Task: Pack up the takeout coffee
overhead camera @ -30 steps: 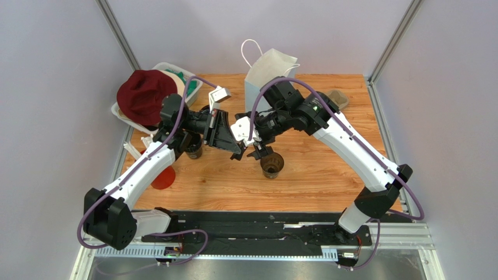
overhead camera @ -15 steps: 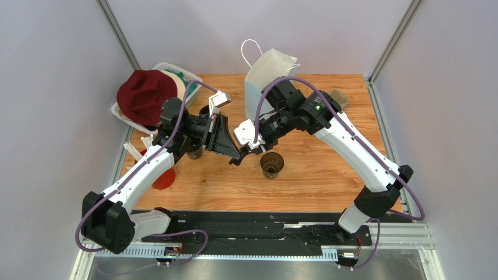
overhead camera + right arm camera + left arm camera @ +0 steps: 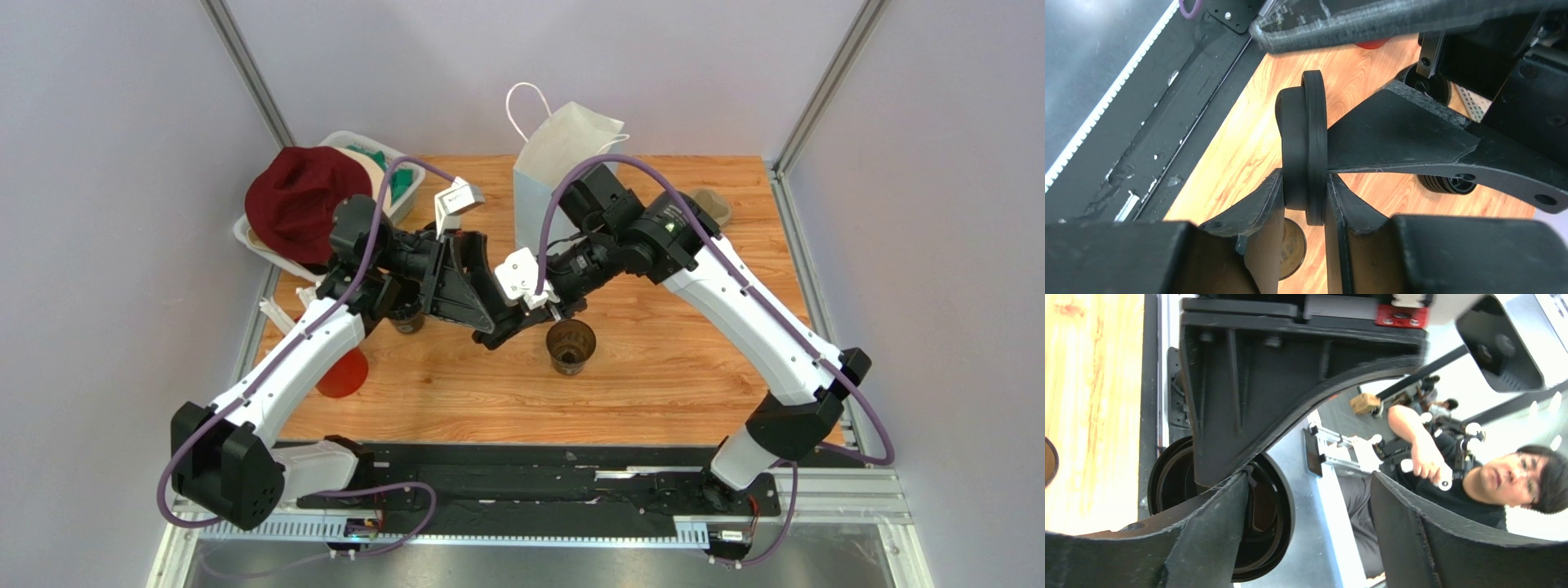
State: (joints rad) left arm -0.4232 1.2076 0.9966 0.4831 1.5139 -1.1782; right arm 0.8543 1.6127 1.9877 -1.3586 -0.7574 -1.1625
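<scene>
Holding the black lid (image 3: pixel 1306 153) edge-on, the right tool (image 3: pixel 1304 184) is clamped across its rim. The left tool (image 3: pixel 1309 490) stands close by with its jaws wide apart; whether one finger touches the lid, I cannot tell. The takeout coffee (image 3: pixel 570 347) stands upright and uncapped near the middle of the table (image 3: pixel 687 368), just at 5 o'clock from where the two tools meet. The pale paper bag (image 3: pixel 558 153) stands at the cup's 12 o'clock, by the far edge.

To do this well, I judge the left tool should back straight out toward 9 o'clock without brushing the lid, since the right grip is narrow and on the edge. The right wrist would then roll the lid flat, centre it over the cup's rim and press evenly, so the light cup does not tip.
</scene>
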